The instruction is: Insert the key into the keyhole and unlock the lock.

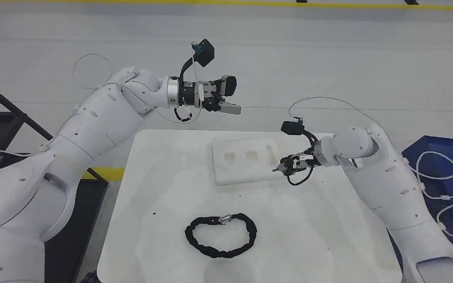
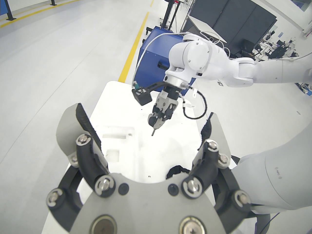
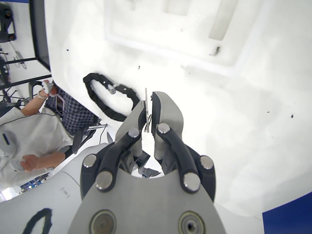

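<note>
While apart from lock point(image 1: 191, 235), right tool point(image 3: 148, 101) tight on key point(image 3: 146, 97), left tool point(image 1: 234, 97) released.

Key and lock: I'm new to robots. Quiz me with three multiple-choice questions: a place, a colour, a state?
1. Where is the key? A on the floor; B between the fingers of the right gripper; C in a drawer.
2. What colour is the chain lock? A black; B red; C yellow.
3. The fingers of the left gripper are: A shut tight; B holding a cloth; C open, empty.
Answers: 1 B, the wrist view shows it pinched there. 2 A, a black loop lies on the table. 3 C, they stand wide apart.
</note>
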Robot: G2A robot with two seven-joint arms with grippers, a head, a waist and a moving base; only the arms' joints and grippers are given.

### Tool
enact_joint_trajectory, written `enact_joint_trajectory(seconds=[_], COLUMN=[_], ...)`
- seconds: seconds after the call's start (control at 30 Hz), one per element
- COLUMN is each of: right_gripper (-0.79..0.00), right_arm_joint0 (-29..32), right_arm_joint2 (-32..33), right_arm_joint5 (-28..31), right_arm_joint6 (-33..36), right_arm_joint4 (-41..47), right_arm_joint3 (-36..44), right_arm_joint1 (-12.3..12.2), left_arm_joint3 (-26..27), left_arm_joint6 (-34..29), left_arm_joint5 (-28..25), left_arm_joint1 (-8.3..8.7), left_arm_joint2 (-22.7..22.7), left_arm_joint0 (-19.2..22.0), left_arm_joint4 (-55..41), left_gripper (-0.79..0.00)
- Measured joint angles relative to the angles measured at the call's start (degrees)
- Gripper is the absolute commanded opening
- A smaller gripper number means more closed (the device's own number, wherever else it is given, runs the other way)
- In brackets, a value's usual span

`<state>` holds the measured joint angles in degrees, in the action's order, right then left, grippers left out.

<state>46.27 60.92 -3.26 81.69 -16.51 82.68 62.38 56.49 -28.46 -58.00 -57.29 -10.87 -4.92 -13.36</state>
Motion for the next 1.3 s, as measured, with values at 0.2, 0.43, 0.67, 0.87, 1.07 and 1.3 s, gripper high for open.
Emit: enact_joint_trajectory(seconds=[0.2,0.43,0.67,0.87,1.07,1.3], right_gripper=[-0.785,-0.785,-0.785,-0.785,-0.785,-0.785], right_arm_joint0=[9.42,17.12,20.51,20.46,20.46,20.46], right_arm_joint2=[13.44,23.05,26.17,26.13,26.14,26.14], right_arm_joint5=[2.86,4.41,7.03,6.94,6.94,6.94], right_arm_joint6=[1.47,-4.35,-6.48,-6.49,-6.49,-6.49], right_arm_joint4=[6.72,10.96,14.11,14.12,14.12,14.12], right_arm_joint3=[8.91,13.76,14.97,14.95,14.95,14.95], right_arm_joint1=[-3.06,-4.53,-5.03,-5.02,-5.02,-5.02], left_arm_joint3=[0.0,0.0,0.0,0.0,0.97,3.52], left_arm_joint6=[0.0,0.0,0.0,0.0,0.24,-0.14], left_arm_joint5=[0.0,0.0,0.0,0.0,1.48,1.68], left_arm_joint1=[0.0,0.0,0.0,0.0,0.57,3.55], left_arm_joint2=[0.0,0.0,0.0,0.0,-1.03,-3.08], left_arm_joint0=[0.0,0.0,0.0,0.0,-1.65,-7.63], left_arm_joint4=[0.0,0.0,0.0,0.0,2.17,7.33], left_gripper=[0.0,0.0,0.0,0.0,0.0,0.0])
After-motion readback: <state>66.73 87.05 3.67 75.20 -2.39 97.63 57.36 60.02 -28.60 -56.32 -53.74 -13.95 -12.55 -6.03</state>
